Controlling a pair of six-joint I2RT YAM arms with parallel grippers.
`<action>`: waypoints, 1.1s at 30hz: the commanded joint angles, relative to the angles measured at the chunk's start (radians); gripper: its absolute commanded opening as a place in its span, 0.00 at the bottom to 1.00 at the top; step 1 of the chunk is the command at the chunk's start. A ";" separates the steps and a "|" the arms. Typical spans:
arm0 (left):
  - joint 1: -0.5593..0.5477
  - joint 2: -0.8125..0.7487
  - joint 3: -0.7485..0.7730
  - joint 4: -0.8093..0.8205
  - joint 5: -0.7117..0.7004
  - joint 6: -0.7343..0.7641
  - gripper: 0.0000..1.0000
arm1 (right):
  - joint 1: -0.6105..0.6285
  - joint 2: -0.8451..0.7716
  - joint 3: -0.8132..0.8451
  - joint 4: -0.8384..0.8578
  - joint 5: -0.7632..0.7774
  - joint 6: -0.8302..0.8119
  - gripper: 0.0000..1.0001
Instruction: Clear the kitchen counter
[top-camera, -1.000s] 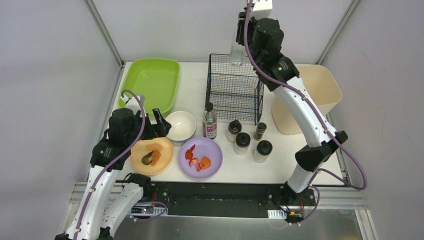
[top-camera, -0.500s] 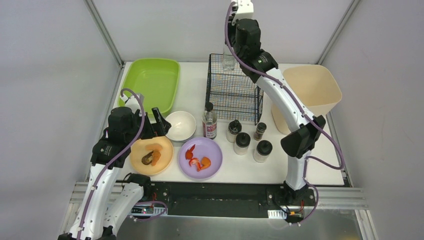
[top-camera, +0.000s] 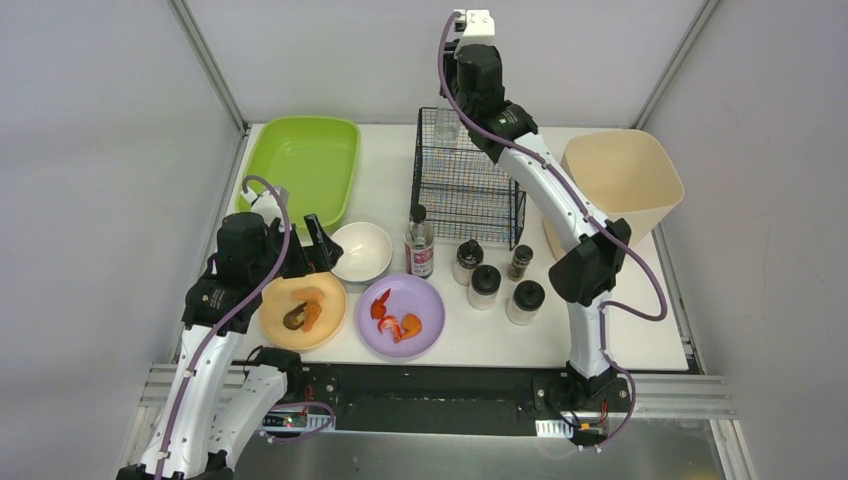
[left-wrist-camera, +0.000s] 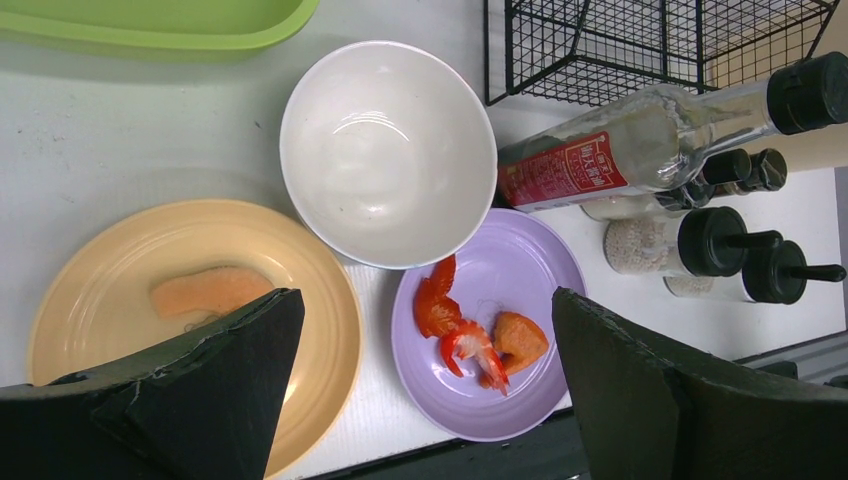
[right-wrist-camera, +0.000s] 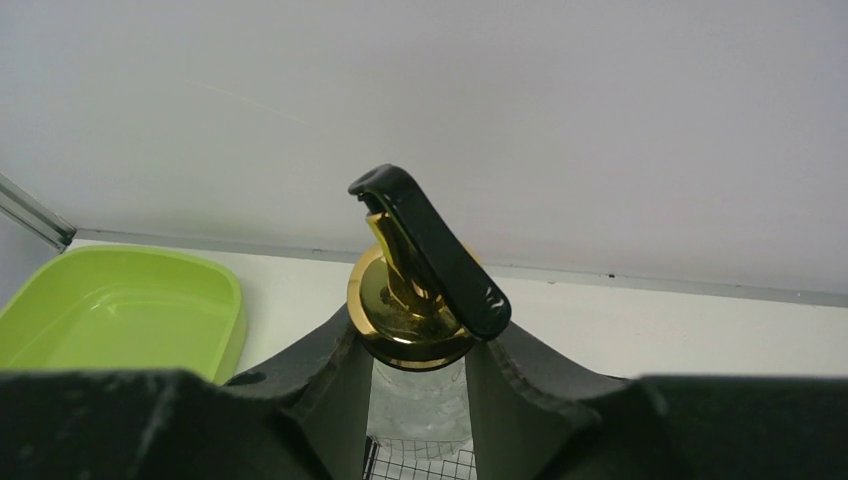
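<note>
On the white kitchen counter (top-camera: 385, 195) stand a white bowl (top-camera: 361, 250), an orange plate (top-camera: 332, 300) with food scraps, a purple plate (top-camera: 428, 296) with shrimp pieces, a red-labelled sauce bottle (top-camera: 419, 245) and several black-capped spice jars (top-camera: 484, 285). My right gripper (top-camera: 452, 108) is shut on a clear glass bottle (right-wrist-camera: 415, 405) with a gold cap and black spout. It holds the bottle upright over the far left corner of the black wire basket (top-camera: 470, 185). My left gripper (left-wrist-camera: 425, 300) hangs open over the back edge of the orange plate, beside the white bowl, holding nothing.
A green tray (top-camera: 300, 160) lies at the back left. A beige bin (top-camera: 625, 180) stands to the right of the basket. The black-and-metal rail (top-camera: 430, 385) runs along the front edge. Walls close in at the back and on both sides.
My right arm has swung left and lowered, carrying the glass bottle from above the basket's back right to its far left corner. The left arm has not moved.
</note>
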 joint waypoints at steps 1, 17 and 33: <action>0.012 -0.003 -0.010 0.022 0.018 0.015 1.00 | -0.002 0.000 0.047 0.142 0.025 0.035 0.00; 0.025 -0.006 -0.011 0.022 0.013 0.017 1.00 | 0.006 0.068 -0.050 0.097 0.048 0.082 0.00; 0.025 -0.003 -0.012 0.022 0.009 0.018 1.00 | 0.026 0.105 -0.076 0.053 0.063 0.096 0.34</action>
